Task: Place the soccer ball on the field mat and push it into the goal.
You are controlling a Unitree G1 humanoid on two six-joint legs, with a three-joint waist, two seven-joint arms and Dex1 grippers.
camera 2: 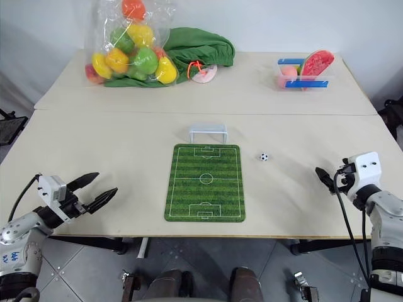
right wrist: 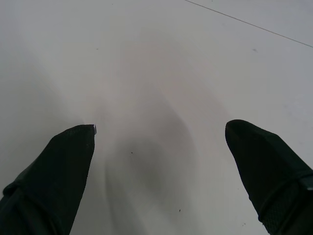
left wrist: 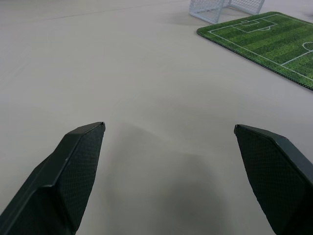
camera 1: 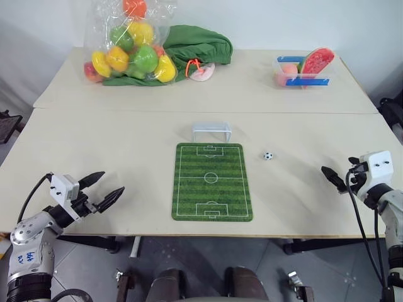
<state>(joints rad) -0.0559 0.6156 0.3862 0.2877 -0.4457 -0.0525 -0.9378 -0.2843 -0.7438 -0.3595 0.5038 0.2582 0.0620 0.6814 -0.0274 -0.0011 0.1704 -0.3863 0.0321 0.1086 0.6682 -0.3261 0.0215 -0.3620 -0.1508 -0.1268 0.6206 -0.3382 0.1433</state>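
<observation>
Soccer ball [camera 1: 268, 155] sat on bare counter [camera 1: 126, 145], just off right edge of field mat [camera 1: 212, 182], level w/ mat's far end, not touching it. Mat lay flat near counter's front edge, roughly centred btwn both arms. Goal [camera 1: 211, 131] stood at mat's far short end, mouth facing mat, just beyond the edge; contact w/ mat not clear.

Left hand [camera 1: 108, 188] hovered over counter's front left, well apart from mat, pointed toward it, fingers [left wrist: 73, 166] spread wide, nothing btwn them. Seen from left wrist: bare counter btwn fingers, mat corner and goal further ahead.

Right hand [camera 1: 332, 175] hovered over counter's front right, well apart from ball, fingers [right wrist: 63, 166] spread wide, nothing held. Seen from right wrist: plain counter surface btwn fingers.

At back of counter: clear bag of toy fruit [camera 1: 129, 44] far left, green cloth [camera 1: 198, 44] beside it, small pink-and-orange item [camera 1: 201, 70] at cloth's front edge. Far right: clear box w/ blue trim [camera 1: 302, 74] holding a watermelon slice [camera 1: 317, 61] and a pink item.
</observation>
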